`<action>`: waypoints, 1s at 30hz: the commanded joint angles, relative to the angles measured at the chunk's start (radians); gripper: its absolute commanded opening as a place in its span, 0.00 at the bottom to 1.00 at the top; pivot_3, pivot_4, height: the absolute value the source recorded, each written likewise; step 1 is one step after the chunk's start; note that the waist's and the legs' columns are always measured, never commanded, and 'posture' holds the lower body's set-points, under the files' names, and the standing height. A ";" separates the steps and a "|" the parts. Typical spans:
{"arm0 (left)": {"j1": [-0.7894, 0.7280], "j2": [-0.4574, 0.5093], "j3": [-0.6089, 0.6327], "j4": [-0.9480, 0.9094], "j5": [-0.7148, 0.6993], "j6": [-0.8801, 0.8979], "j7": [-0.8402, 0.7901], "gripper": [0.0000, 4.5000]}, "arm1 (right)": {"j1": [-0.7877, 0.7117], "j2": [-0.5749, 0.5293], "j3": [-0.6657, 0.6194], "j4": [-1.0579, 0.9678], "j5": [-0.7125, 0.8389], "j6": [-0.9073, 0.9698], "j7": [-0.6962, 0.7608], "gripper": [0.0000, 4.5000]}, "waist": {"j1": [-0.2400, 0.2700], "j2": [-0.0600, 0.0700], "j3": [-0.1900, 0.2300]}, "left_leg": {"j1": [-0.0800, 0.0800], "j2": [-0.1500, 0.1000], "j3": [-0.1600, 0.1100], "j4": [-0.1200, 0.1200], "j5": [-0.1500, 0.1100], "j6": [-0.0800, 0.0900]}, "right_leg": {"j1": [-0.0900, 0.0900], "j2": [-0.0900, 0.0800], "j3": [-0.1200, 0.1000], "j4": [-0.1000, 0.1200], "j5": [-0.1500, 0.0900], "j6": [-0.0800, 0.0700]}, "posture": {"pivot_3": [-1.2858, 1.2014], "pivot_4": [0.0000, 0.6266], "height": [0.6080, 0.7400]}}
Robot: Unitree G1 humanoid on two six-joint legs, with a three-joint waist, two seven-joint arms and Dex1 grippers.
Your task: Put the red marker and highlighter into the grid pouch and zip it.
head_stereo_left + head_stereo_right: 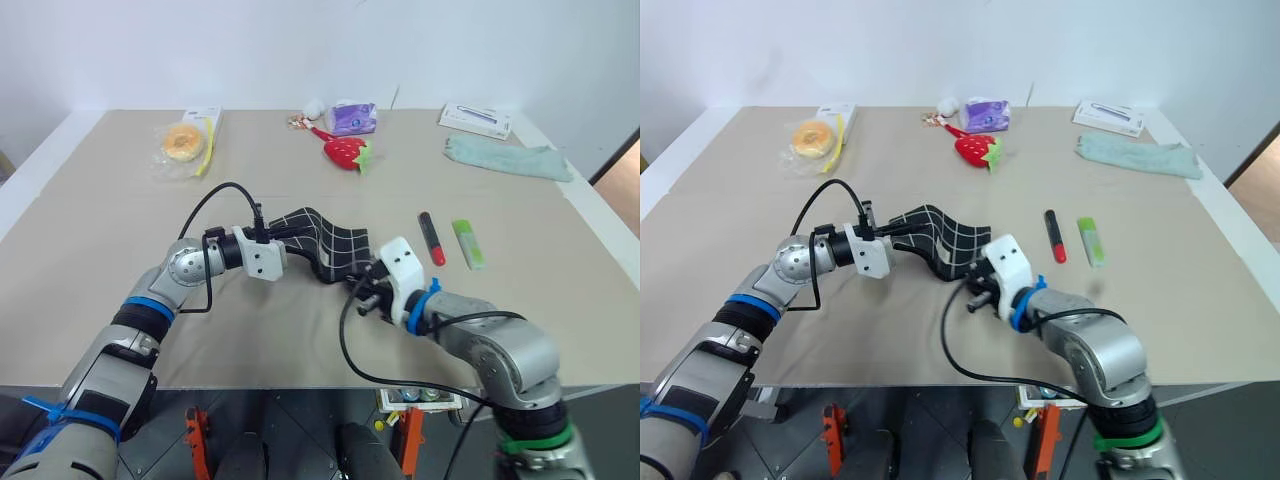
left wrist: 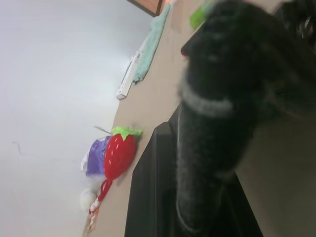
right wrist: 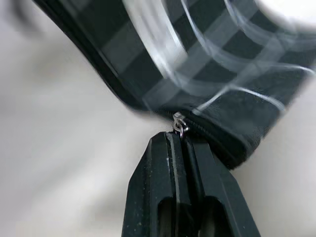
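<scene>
Pouch pinched at both ends, pens out on the table

Right gripper (image 3: 181, 140) sits nearest, its fingers pressed together at the near end of the pouch (image 1: 335, 250), right at the small metal zipper slider (image 3: 179, 124); whether the pull itself is caught between the tips, I cannot tell; left gripper (image 1: 282, 232) lies level across the table (image 1: 100, 220) and is closed on the pouch's far-left end; the pouch, black with a white grid, hangs draped between the two grippers and sags in the middle, its lower fold touching the table

Just right of the pouch lie the marker (image 1: 431, 238) and the highlighter (image 1: 468, 243), side by side and apart from each other, both outside the pouch; the marker's red end points toward the near edge, its black barrel away; the highlighter is the farther right of the two

Farther back, near the middle, a red strawberry toy (image 1: 345, 151) with a green top; behind it a small purple packet (image 1: 353, 118) and a white fluffy bit (image 1: 315, 108); at far left a wrapped doughnut (image 1: 184, 143) beside a yellow-edged pack (image 1: 209, 130); at far right a pale green cloth (image 1: 505, 157), with a flat white box (image 1: 476, 120) behind it
</scene>
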 commanded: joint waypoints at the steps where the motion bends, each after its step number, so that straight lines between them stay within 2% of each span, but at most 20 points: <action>1: -0.005 -0.008 0.025 -0.037 -0.031 0.000 0.000 0.00 | -0.016 -0.046 0.056 -0.015 -0.049 -0.019 0.000 0.01 | -0.001 0.000 0.000 | 0.000 0.000 0.000 0.000 0.000 0.000 | 0.000 0.000 0.000 0.000 0.000 0.000 | 0.52 0.24 1.00; 10: 0.045 -0.001 0.017 -0.082 -0.045 0.001 -0.035 0.00 | -0.031 -0.010 -0.042 0.037 -0.048 -0.054 -0.006 0.01 | -0.002 0.000 0.000 | 0.001 0.000 0.000 0.000 0.000 0.000 | 0.000 0.001 0.000 0.000 0.001 0.000 | 0.52 0.24 1.00; 23: 0.041 0.051 -0.062 -0.063 0.202 -0.033 0.010 0.00 | -0.050 -0.021 -0.032 0.040 -0.058 -0.065 0.025 0.01 | -0.002 0.000 0.000 | 0.001 0.001 0.000 0.000 0.000 0.000 | 0.000 0.001 0.000 0.000 0.001 0.000 | 0.52 0.24 1.00; 30: 0.032 0.046 -0.059 -0.062 0.230 -0.007 0.048 0.00 | -0.036 -0.033 -0.014 -0.003 -0.030 -0.045 0.065 0.01 | -0.002 0.000 0.000 | 0.001 0.001 0.000 0.000 0.000 0.000 | 0.000 0.001 0.000 0.000 0.001 0.000 | 0.52 0.24 1.00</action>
